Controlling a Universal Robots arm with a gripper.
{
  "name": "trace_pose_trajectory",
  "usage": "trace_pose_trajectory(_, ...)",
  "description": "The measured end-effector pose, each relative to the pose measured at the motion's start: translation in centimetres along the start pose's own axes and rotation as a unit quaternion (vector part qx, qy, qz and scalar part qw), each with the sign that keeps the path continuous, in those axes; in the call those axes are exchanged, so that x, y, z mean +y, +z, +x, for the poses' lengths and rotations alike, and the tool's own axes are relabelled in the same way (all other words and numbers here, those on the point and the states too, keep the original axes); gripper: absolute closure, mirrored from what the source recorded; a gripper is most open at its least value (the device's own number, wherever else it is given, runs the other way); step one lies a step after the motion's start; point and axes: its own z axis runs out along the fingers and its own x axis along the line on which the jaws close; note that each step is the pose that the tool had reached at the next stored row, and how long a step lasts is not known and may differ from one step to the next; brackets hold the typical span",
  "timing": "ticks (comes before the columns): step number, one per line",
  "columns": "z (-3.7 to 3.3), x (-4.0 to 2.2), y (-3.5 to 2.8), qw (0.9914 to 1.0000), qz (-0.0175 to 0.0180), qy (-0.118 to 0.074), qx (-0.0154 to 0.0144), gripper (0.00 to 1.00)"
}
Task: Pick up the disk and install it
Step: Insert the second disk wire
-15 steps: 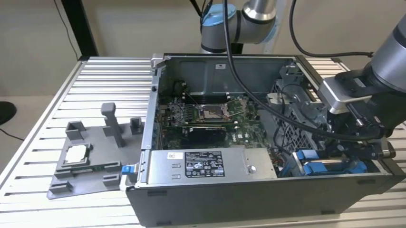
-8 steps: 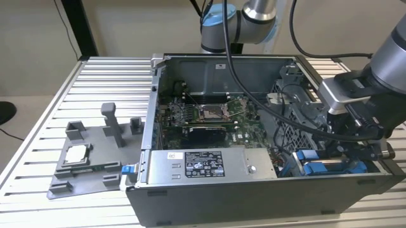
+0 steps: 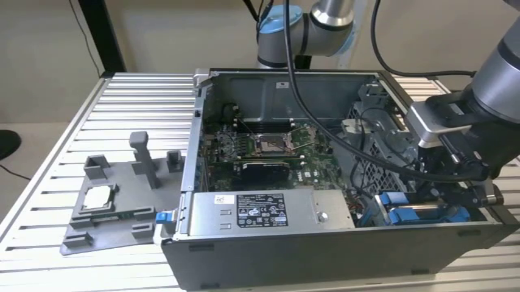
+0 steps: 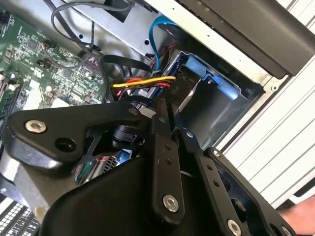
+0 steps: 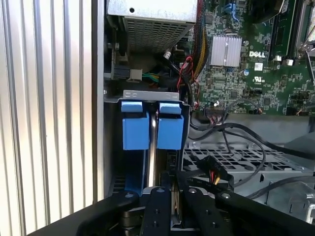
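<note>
The disk (image 5: pixel 155 130), its blue carrier frame showing, sat on edge in the drive bay at the corner of the open computer case (image 3: pixel 325 255), beside the power-supply box (image 3: pixel 268 210). The pincer (image 5: pixel 172 196) hung just over the bay, its black fingers (image 5: pixel 156 211) pressed close together around the disk's thin edge. The case stood on the ribbed bench (image 3: pixel 130 121).

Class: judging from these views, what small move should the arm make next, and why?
Probably ease the hand slightly deeper along the drive bay. The disk, with its blue carrier frame, already sits in the bay slot directly ahead of the hand, seemingly not fully seated.
</note>
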Motion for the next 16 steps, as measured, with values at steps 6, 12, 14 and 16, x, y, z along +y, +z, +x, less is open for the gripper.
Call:
trace_pose_trajectory(6,0.03,0.13,0.32,0.99999,0.0006,0.005,0.0016,1.0)
trace_pose_trajectory(12,0.04,0.23,0.43,0.99998,0.0006,0.006,0.0015,1.0)
trace_pose_trajectory(14,0.04,0.24,0.48,0.99998,0.0007,0.006,0.0009,0.0)
trace_pose_trajectory(16,0.03,0.22,0.32,0.99998,0.0007,0.006,0.0006,0.0)
